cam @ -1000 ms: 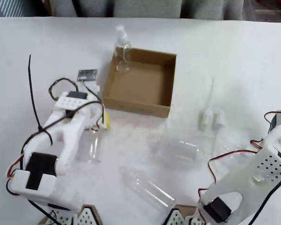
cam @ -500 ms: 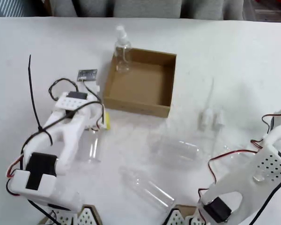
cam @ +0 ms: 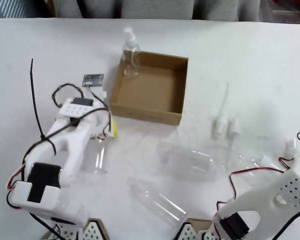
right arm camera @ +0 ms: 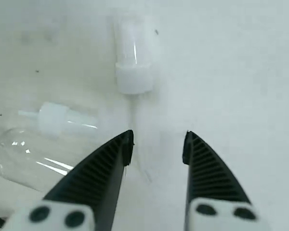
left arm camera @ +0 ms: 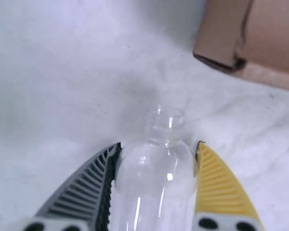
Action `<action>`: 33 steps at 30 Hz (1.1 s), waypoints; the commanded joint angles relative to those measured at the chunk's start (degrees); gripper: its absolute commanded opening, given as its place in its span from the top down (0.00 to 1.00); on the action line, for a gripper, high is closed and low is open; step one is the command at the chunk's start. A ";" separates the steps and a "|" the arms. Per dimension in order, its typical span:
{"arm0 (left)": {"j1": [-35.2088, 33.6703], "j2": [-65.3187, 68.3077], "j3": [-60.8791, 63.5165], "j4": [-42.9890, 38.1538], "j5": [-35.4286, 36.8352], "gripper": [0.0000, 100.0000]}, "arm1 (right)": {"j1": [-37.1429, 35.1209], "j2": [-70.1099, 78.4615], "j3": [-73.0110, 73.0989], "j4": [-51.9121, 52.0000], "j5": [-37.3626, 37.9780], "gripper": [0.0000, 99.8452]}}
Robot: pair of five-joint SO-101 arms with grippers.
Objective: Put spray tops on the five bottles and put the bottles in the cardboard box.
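My left gripper [left arm camera: 156, 149] is shut on a clear uncapped bottle [left arm camera: 156, 163] whose open neck points towards the cardboard box [left arm camera: 250, 38]. From above, that bottle [cam: 98, 157] lies left of the box [cam: 150, 89]. One bottle with a spray top [cam: 130, 52] stands at the box's far left corner. My right gripper [right arm camera: 157, 142] is open over the table; a spray top [right arm camera: 131, 67] lies just ahead, its thin tube running back between the fingers. A second spray top [right arm camera: 55, 118] lies against a clear bottle [right arm camera: 29, 154]. The right arm [cam: 282, 192] is at the near right.
Two more spray tops [cam: 220, 126] [cam: 234, 126] lie right of the box. Clear bottles lie at the middle [cam: 187, 157], near front [cam: 155, 200] and right [cam: 250, 162]. A small circuit board [cam: 93, 79] and cables [cam: 65, 90] sit by the left arm.
The right arm has swung towards the table's right edge and lower in the high view, uncovering a spray top at the right. The left arm has stayed put.
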State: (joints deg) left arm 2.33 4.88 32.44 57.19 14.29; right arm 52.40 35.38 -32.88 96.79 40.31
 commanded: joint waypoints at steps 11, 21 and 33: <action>-0.84 -0.40 0.00 -0.79 -0.62 0.94 | -1.71 -16.57 15.74 -10.15 -2.20 0.87; -1.71 -0.48 0.00 -0.79 -0.62 0.94 | -4.97 -16.48 22.95 -23.69 -5.10 0.79; -1.71 -0.48 0.00 -0.88 -0.62 0.94 | -7.69 -16.48 29.27 -30.64 -4.84 0.81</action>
State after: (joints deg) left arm 1.54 4.88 32.53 57.19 14.29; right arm 45.45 22.02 -3.69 67.60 35.65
